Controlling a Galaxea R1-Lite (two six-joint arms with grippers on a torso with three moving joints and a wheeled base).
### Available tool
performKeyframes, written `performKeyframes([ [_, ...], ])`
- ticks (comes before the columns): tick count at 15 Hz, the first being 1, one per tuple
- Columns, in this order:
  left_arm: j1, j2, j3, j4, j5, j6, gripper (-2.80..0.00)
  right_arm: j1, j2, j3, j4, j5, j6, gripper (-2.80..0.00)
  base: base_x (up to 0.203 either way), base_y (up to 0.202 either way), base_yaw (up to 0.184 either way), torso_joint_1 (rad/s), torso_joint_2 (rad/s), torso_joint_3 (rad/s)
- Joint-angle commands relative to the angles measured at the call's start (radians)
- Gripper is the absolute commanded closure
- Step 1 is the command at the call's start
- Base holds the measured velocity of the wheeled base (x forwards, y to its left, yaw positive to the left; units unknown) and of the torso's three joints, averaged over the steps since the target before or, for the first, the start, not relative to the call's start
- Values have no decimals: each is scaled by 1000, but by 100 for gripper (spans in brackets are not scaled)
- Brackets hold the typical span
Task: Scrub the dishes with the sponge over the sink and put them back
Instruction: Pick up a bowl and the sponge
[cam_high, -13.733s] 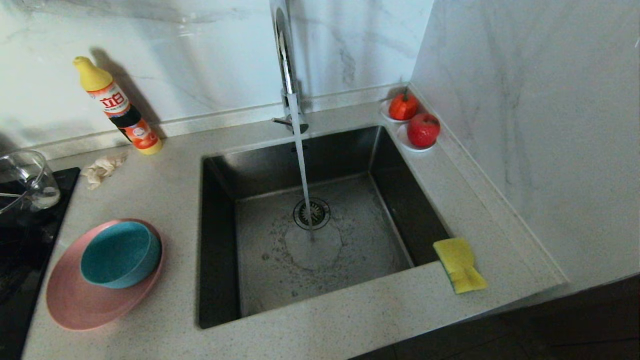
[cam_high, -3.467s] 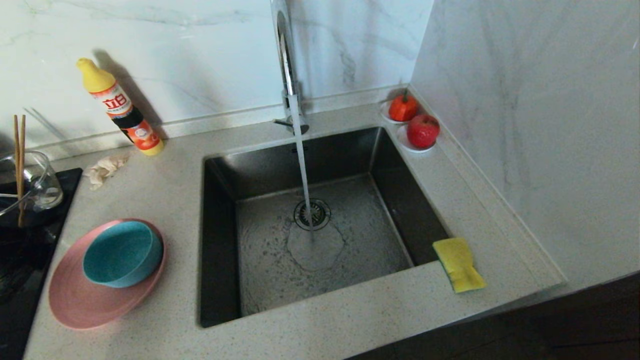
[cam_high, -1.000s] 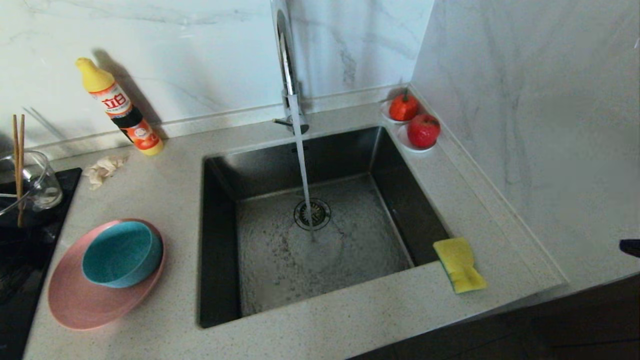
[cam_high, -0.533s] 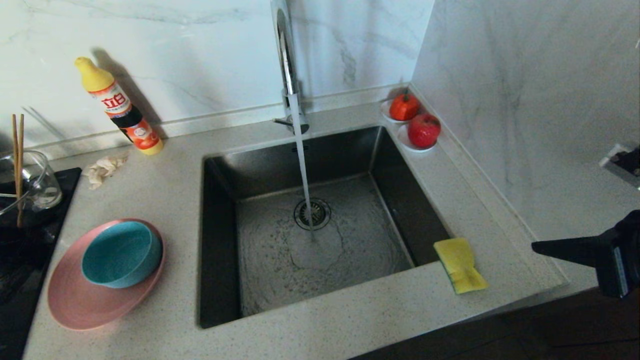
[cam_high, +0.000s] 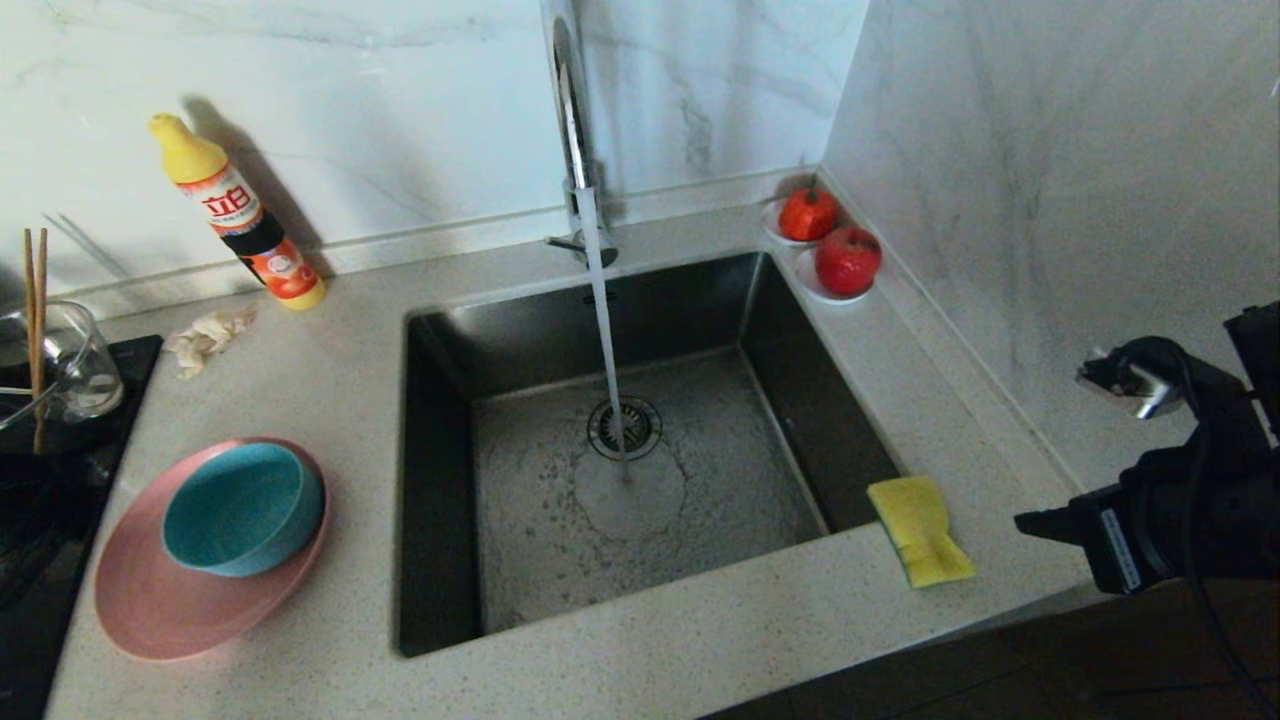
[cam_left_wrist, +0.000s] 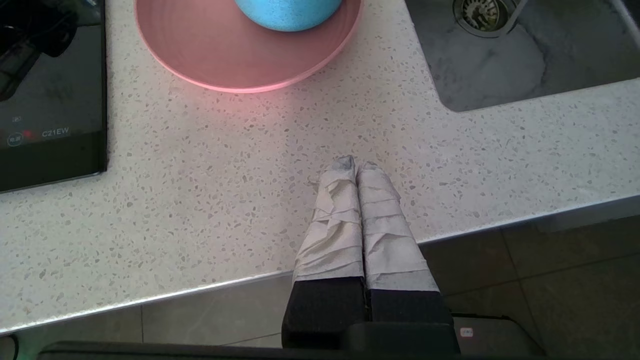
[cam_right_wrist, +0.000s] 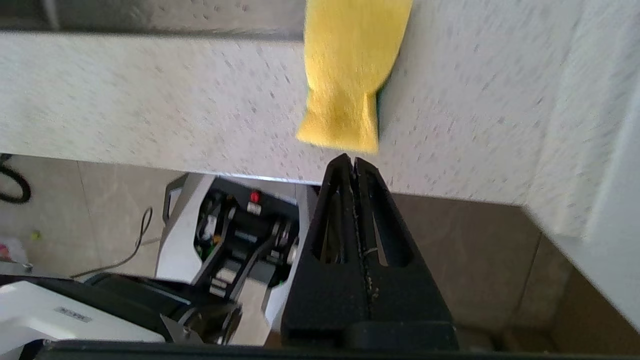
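Right tool (cam_right_wrist: 354, 161), fingers pressed together, hangs near the sponge (cam_right_wrist: 350, 70), apart.

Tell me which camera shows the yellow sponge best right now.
The head view: the whole sponge lies in sight on the counter by the sink's near right corner. The right wrist view shows it closer, just past the shut right gripper, but cut off by the picture's edge. The left wrist view doesn't show it.
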Motion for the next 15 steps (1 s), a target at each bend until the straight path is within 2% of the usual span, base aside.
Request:
performKeyframes([
  [1,0,0,0,1,1,0,0,-3,38,23,3,1,2,0,0,0,0,0,0,0],
  [6,0,0,0,1,1,0,0,-3,87,64,1,3,3,0,0,0,0,0,0,0],
  [7,0,0,0,1,1,0,0,-3,93,66,1,1,2,-280,0,0,0,0,0,0],
  [15,0,0,0,1,-1,0,0,26,161,58,27,-2,37,-280,0,0,0,0,0,0],
])
